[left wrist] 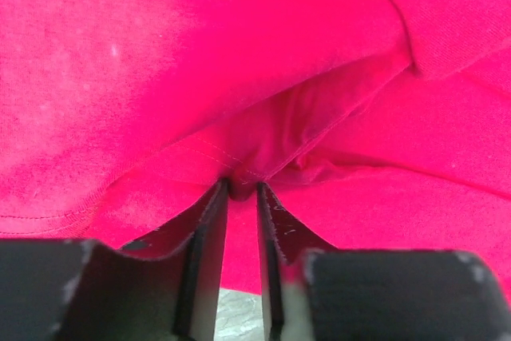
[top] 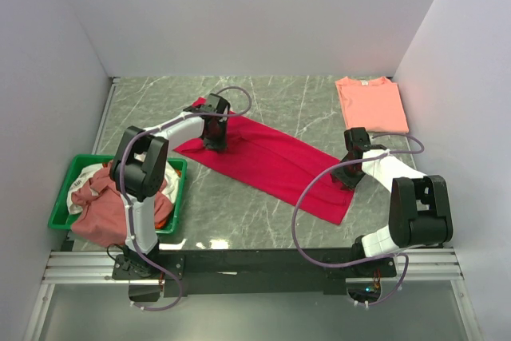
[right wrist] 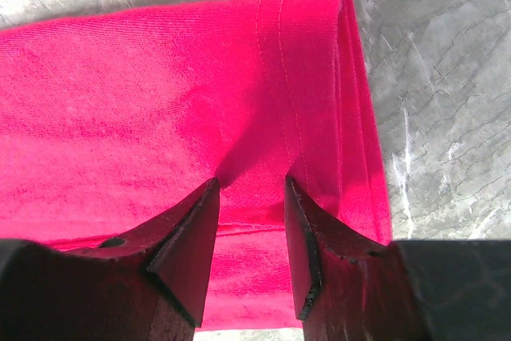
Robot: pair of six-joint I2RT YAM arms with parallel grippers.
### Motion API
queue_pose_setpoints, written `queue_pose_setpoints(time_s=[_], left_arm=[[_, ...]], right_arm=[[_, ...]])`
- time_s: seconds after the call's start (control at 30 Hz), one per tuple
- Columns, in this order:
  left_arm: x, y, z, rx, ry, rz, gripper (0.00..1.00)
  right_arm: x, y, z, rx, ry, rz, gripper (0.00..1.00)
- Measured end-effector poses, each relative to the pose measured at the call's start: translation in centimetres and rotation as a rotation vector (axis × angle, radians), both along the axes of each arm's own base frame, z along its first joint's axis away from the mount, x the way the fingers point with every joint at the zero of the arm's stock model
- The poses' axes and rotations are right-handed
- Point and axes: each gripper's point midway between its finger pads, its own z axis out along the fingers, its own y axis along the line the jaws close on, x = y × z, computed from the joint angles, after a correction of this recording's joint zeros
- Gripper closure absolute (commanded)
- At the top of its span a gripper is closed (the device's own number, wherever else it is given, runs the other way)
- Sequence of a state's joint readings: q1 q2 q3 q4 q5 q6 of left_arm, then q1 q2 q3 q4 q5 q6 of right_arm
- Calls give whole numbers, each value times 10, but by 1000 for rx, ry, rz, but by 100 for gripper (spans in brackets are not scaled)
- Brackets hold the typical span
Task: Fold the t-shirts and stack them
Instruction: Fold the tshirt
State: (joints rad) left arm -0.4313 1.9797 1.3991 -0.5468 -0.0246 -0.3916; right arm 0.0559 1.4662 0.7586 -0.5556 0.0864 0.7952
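Done: you've one salmon t-shirt (top: 371,104) folded, far right.
Crimson t-shirt (top: 267,167): mid-table, half-folded.
Left gripper (left wrist: 241,189): pinched on its fold.
Right gripper (right wrist: 251,189): at hem, not gripping yet.
Left for you: the pile (top: 96,197) in the green tray (top: 62,199).

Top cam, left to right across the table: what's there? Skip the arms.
green tray holding a heap of t-shirts → red t-shirt spread mid-table → salmon t-shirt, folded, far right.

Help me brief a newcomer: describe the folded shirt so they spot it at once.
Start at the marble table, then go to its far right corner. The salmon-pink shirt lies there alone, folded into a flat rectangle, unlike the long red shirt stretched across the middle.
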Motion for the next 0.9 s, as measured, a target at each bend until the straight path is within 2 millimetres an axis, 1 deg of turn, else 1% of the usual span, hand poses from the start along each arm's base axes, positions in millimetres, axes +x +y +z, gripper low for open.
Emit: queue_pose_setpoints(time_s=[0.13,0.17,0.23,0.27,0.33,0.43,0.67,0.9], left_arm=[[-1,-1,0,6,-2,-15,83],[-1,-1,-1,8,-2,-17,87],[-1,-1,-2,11,-2,-18,92],[-1,-1,-2,14,-1,-20,96],[-1,-2,-3,18,0,-24,99],[0,-2,1,24,2,-32,100],[6,-5,17,18,-7,-35,100],[-1,-4,22,22,29,-39,100]], right_arm=[[0,0,0,0,0,-1,55],[0,0,0,0,0,-1,55],[0,0,0,0,0,-1,54],[0,0,0,0,0,-1,55],[0,0,0,0,0,-1,55],[0,0,0,0,0,-1,55],[0,0,0,1,0,-1,55],[0,0,0,1,0,-1,55]])
